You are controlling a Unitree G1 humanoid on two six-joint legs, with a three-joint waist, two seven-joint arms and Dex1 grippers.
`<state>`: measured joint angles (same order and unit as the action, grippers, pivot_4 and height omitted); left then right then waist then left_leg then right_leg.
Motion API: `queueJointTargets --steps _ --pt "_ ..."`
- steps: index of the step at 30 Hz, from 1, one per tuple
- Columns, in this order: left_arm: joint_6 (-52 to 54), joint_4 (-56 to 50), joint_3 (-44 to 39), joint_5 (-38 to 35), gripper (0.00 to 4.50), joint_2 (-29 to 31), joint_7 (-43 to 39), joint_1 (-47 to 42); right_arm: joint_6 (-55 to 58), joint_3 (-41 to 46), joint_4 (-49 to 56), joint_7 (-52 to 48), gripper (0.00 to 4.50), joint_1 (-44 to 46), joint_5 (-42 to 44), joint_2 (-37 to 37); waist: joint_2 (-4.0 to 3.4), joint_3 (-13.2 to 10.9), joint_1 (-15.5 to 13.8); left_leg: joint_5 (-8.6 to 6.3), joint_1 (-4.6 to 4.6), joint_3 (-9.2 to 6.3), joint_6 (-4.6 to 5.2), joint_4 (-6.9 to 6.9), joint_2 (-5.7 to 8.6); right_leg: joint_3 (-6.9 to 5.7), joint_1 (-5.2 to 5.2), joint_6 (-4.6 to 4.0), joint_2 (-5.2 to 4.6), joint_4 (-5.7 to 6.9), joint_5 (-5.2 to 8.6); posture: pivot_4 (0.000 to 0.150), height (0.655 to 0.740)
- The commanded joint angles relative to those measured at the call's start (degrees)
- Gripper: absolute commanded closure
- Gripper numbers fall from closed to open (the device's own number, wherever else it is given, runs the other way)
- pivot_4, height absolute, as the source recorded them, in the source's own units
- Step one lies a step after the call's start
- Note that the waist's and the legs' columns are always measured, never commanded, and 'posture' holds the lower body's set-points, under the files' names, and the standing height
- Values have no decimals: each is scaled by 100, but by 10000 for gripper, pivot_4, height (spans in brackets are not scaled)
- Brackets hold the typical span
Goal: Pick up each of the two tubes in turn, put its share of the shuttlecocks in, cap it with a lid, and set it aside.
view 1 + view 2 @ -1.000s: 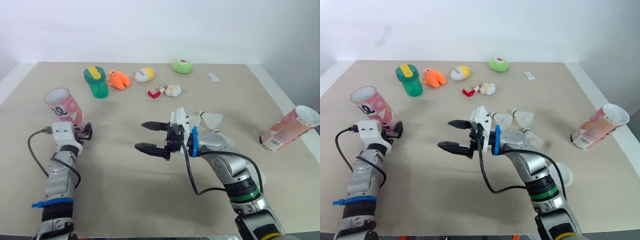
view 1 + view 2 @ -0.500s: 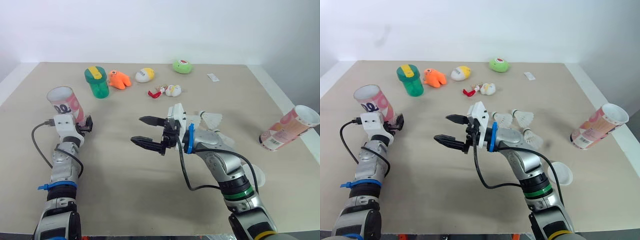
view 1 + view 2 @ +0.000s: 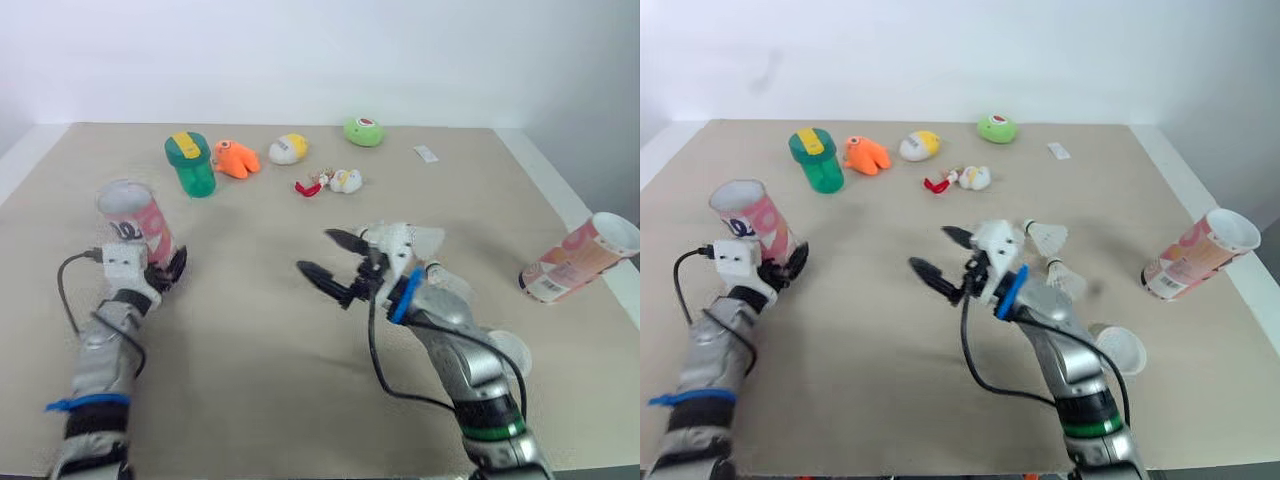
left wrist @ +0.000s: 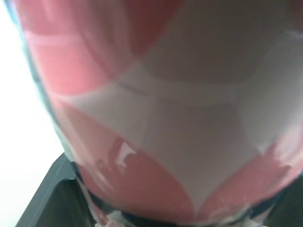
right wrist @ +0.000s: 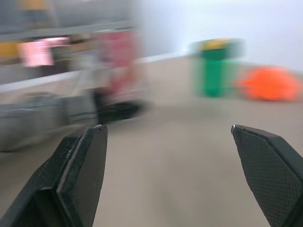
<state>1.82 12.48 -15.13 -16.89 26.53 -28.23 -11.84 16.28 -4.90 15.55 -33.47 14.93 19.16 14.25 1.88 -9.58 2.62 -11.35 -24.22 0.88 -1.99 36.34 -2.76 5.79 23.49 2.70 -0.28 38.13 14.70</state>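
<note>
Overall, the left pincer [image 3: 165, 268] was closed around the lower end of the pink-and-white cardboard tube [image 3: 135, 215], on the robot's left side of the beige surface [image 3: 250, 340]; the tube's long axis stood near upright, leaning slightly to the robot's left, with the open mouth uppermost. The right pincer [image 3: 318, 252] was spread wide and held nothing; it hung over the middle of the surface, its fingers directed toward the robot's left, at the held tube but well apart from it. The white feathered shuttlecocks [image 3: 1045, 237] lay on the surface just beside the right wrist, behind the fingertips and to the robot's right of them; the right arm was clearly the nearer arm. Judgement: loading had not begun, and the next grasp would require the right pincer to reverse toward the shuttlecocks. The second pink-and-white tube [image 3: 580, 255] stood upright near the right edge; the white round lid [image 3: 1122, 350] rested beside the right forearm.
</note>
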Motion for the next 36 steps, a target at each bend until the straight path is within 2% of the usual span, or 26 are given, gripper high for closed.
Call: queueJointTargets --steps 1,3,5,7,10,14,20,30,36 --pt "441 -913 425 -204 9752 563 -1107 369 -396 155 704 559 0 -352 -393 -58 0 0 -8 -2 -2 -1 -3 -1 1 -3 2 -3 -1 0 4 1500 7400" --pt "759 -1459 810 -286 9752 1535 -2391 614 -394 307 868 917 0 -802 -597 -65 4 -1 -10 -5 -2 1 -8 -2 4 -3 2 -2 -9 -1 12 1500 7400" --pt "947 -1643 1103 -259 9752 2241 -3226 548 -311 388 937 1234 0 -1023 -798 -71 31 11 -8 -6 -3 -7 -9 -5 0 -16 3 -9 -7 -3 22 1500 7400" --pt "1078 -1551 1428 -73 9752 2672 -3657 201 -92 430 882 1500 0 -1013 -941 -89 9 1 -7 -7 2 0 -10 -6 3 -14 1 -37 -18 -4 39 1500 7400" --pt "1203 -1444 1928 309 9752 3044 -4100 -388 220 420 747 1817 0 -896 -1149 -125 1 -5 0 2 4 20 4 -3 5 -13 7 -10 -30 -5 40 1500 7400" --pt "1377 -1443 2462 743 9752 3199 -4500 -961 537 339 559 2078 0 -603 -1237 -281 -1 -6 1 4 6 25 7 -3 -2 -9 12 -14 -19 -4 36 1500 7400" --pt "1211 -1274 2985 1613 9752 3470 -4688 -1197 973 217 294 2220 0 -191 -1306 -459 -12 2 1 -2 0 20 15 -13 -2 3 17 10 -4 1 40 1500 7400" --pt "1578 -1558 2859 1490 9752 3288 -4668 -1173 1288 292 -164 2396 0 217 -1263 -812 -40 15 28 0 17 18 23 -14 -27 5 17 -19 30 13 32 1500 7400" --pt "1826 -1696 2715 1389 9752 3180 -4600 -1021 1377 264 -916 2350 0 874 -1234 -984 -43 16 46 2 21 31 25 -13 -26 19 17 -11 29 13 25 1500 7400"
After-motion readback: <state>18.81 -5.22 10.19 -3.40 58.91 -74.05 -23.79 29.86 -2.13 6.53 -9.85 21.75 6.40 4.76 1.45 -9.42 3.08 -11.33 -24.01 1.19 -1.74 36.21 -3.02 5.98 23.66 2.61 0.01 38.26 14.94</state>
